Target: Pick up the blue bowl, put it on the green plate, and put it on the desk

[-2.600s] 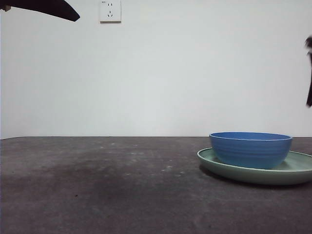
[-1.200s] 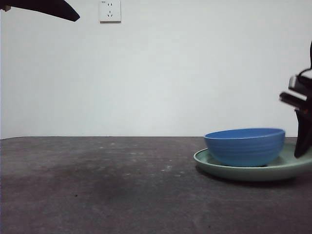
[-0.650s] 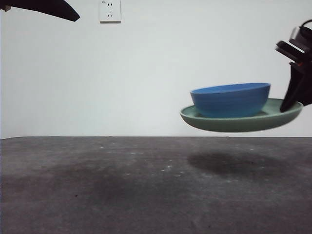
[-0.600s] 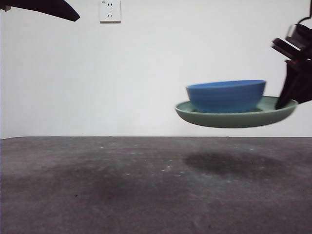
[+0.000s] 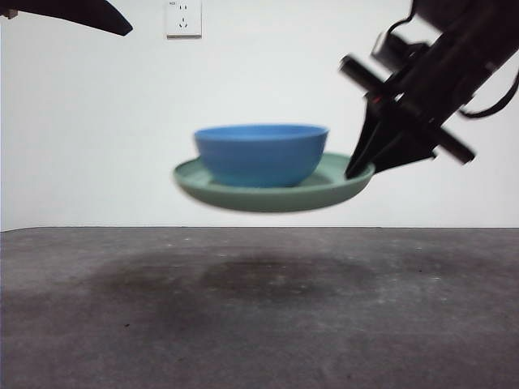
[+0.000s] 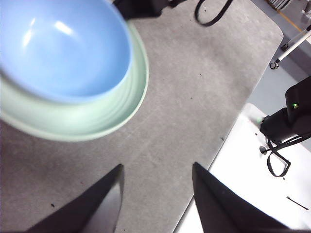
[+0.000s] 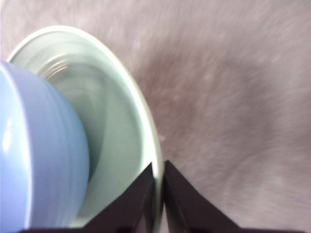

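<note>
right fingers (image 7: 158, 187) pinch the green plate (image 5: 272, 193) rim — blue bowl (image 5: 261, 154) aboard, above the desk (image 5: 243, 324) — left fingers (image 6: 155, 199) spread

Surface: we record the desk (image 5: 122, 324), a dark grey-brown matte top, mottled, with faint pale scuffs.
Shadow: we see a dark soft patch on the desk near its middle.
Far edge: we see the desk meet a pale wall (image 5: 122, 138) in a level line.
Marks: we note a few small dark specks.
</note>
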